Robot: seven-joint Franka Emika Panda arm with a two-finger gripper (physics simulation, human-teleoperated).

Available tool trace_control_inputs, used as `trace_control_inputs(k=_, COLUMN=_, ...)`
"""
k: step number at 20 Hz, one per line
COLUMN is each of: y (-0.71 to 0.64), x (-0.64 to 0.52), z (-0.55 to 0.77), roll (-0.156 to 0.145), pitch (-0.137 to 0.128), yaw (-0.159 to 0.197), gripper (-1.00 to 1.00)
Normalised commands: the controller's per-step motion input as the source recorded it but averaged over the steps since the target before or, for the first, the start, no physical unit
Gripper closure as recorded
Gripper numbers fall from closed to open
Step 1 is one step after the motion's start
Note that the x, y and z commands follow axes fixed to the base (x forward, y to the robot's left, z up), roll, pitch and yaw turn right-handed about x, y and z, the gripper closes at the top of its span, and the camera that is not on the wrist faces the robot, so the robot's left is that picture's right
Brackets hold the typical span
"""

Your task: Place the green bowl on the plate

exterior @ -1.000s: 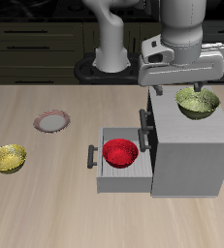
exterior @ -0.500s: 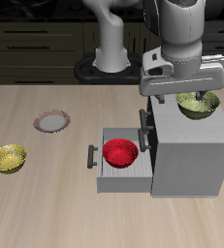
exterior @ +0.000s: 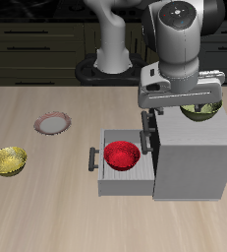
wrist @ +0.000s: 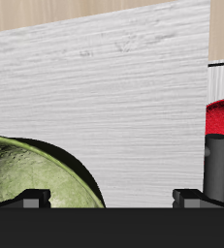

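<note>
- The green bowl (exterior: 202, 108) is seen on top of the grey cabinet (exterior: 194, 157), toward its far edge, partly hidden by the robot's wrist in the exterior view.
- The gripper (exterior: 180, 110) is held low over the cabinet top just beside the bowl; this is judged to be an approach to the bowl's rim, so that one finger can go inside and one outside.
- In the wrist view only the two fingertips (wrist: 31, 197) are shown, set wide apart; the jaws are taken to be wide, and the green bowl (wrist: 36, 179) lies partly within their span, not yet held.
- The plate (exterior: 52, 124) is found well apart from the bowl, on the bare table, farther back than the yellow bowl (exterior: 8, 160); a lift and a long carry across the table are judged to be still needed.
- A red bowl (exterior: 122, 155) is kept in the cabinet's open drawer (exterior: 107, 175), which is pulled out toward the plate's side; it is seen in the wrist view too.
- The table (exterior: 46, 212) is of pale wood grain, and the cabinet top is a streaked light grey.
- Dark kitchen cupboards (exterior: 36, 39) are seen behind the table, and the robot's base (exterior: 112, 59) stands at the far edge.
</note>
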Motion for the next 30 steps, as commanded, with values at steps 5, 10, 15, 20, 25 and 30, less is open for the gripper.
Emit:
trace_control_inputs(k=5, y=0.04, x=-0.02, z=-0.16, roll=0.074, pitch=0.052, yaw=-0.049, gripper=-1.0)
trace_control_inputs(k=10, y=0.11, x=-0.06, z=0.01, roll=0.03, pitch=-0.024, yaw=0.011, gripper=1.0)
trace_control_inputs(k=15, y=0.07, x=-0.04, z=0.05, roll=0.021, pitch=-0.018, yaw=0.009, gripper=1.0)
trace_control_inputs(k=20, y=-0.01, x=-0.04, z=0.05, roll=0.008, pitch=-0.013, yaw=0.0, gripper=1.0)
trace_control_inputs(k=25, y=-0.02, x=-0.1, z=0.12, roll=0.011, pitch=-0.031, yaw=0.007, gripper=1.0)
trace_control_inputs(k=30, y=-0.06, x=-0.16, z=0.19, roll=0.004, pitch=-0.041, yaw=0.011, gripper=1.0)
